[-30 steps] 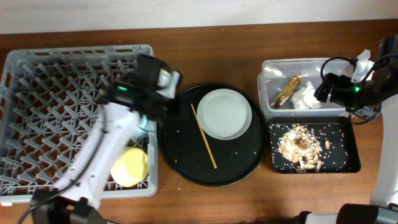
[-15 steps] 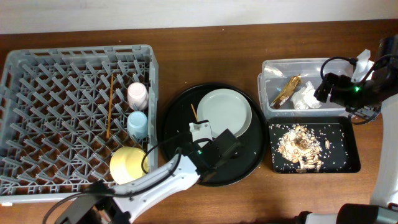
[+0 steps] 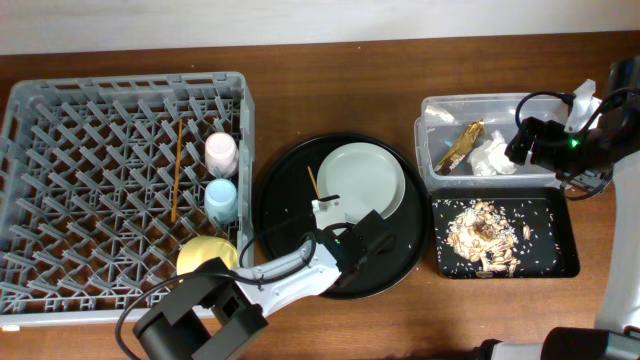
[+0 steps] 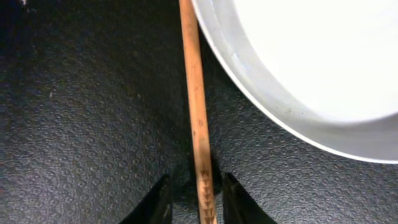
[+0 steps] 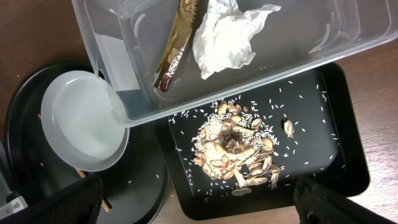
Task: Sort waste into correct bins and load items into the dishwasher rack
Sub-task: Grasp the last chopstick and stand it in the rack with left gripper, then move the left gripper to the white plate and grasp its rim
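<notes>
Chopstick | straddled by left tool, not moved | plate unmoved

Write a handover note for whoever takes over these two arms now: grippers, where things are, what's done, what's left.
Left gripper: open, straddling the thin wooden chopstick on the large round black tray, beside the pale grey-white round plate.
Right gripper: open, empty, by the clear rectangular plastic tub.
Done: crumpled white tissue and gold-brown foil wrapper in the tub; tan food scraps in the shallow black rectangular tray; small pink cup, small light-blue cup, yellow bowl and the other chopstick in the large grey plastic dishwasher rack.
Left: rack that chopstick and the plate.
</notes>
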`<state>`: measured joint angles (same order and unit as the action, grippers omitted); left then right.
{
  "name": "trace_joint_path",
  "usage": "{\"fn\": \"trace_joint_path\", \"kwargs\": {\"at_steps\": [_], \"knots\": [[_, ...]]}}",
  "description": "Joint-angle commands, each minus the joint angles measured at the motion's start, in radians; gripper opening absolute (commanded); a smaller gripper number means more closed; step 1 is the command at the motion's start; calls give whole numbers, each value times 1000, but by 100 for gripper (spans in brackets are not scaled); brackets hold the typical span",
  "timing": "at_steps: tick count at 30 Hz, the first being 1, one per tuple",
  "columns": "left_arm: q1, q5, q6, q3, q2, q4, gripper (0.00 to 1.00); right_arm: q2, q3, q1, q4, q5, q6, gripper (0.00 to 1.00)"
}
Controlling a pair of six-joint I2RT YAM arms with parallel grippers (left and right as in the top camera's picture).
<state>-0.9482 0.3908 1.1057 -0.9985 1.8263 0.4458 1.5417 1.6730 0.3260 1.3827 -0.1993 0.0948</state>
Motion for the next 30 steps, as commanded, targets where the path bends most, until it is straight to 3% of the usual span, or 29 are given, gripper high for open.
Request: {"fn": "trace_joint_path", "kwargs": {"at_steps": [1,5,8,13,15,17,21,25,28,30], "knots": [[2,10,8,6,25,17,5,-8,13,2,0,10,0,99],[17,71,8,-14,-78,114,1,-8,13,2,0,9,0,99],[84,297,-7,-31,-315,276,1,-8,13,2,0,10,0,99],[335,437,-696,-32,-607,280,1,-8,13,2,0,10,0,99],[493,435,-862,-31,-607,262,0,-8,13,2,0,10,0,99],[660,324,-914,-31,-572,223,1,-8,13,2,0,10,0,99],[866,-7,-1207,-31,-460,51,1,-8,13,2,0,10,0,99],[943,-149,-1266,-31,-342,10,0,-8,13,2,0,10,0,99],[943,-170,-1290,-31,-289,-5,0,-8,13,2,0,10,0,99],[941,-171,-1252,-56,-330,-14,13,-8,13,2,0,10,0,99]]}}
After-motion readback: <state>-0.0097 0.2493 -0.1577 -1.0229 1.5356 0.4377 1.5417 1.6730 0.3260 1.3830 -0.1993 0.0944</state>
